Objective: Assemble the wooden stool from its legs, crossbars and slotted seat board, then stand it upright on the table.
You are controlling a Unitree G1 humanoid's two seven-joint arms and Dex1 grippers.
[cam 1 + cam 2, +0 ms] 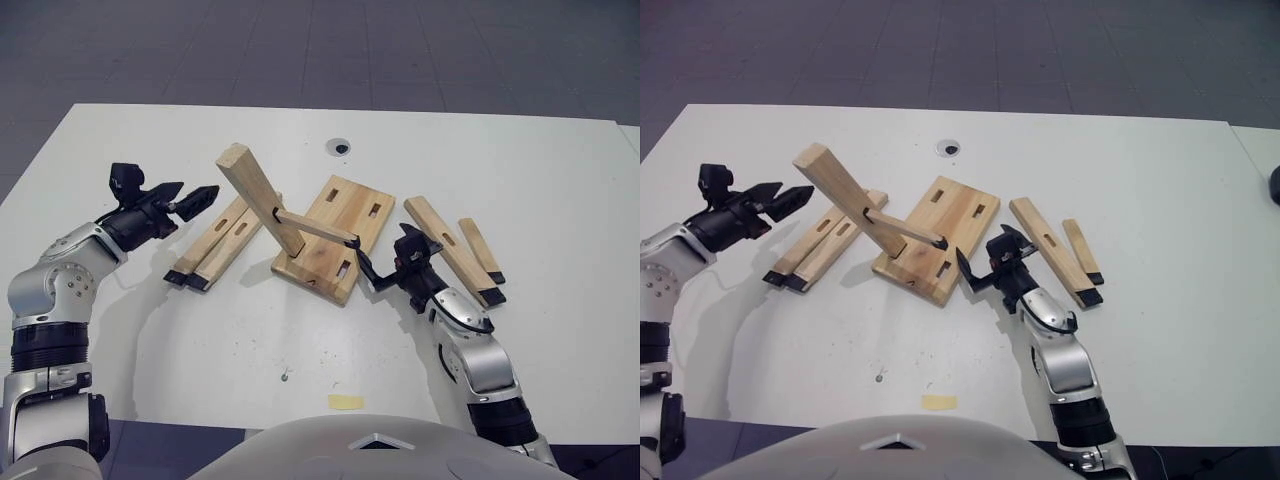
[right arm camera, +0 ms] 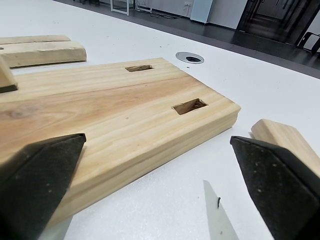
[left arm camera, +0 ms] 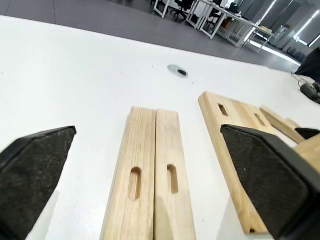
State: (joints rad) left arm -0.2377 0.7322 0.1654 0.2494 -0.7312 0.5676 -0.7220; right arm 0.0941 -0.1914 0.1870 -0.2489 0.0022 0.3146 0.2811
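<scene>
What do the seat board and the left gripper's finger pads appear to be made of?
Seat board: pale wood, apparently unvarnished; grain lines show and the surface looks matte. Fingers of the left gripper: black, finely grainy matte facing, probably rubber or foam; which one is unclear.

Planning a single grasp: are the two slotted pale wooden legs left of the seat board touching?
Touching: left wrist view shows the slotted wooden legs flush along their sides.

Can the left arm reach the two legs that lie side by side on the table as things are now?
Probably yes. The left gripper is open close by the two legs, and nothing stands between them.
</scene>
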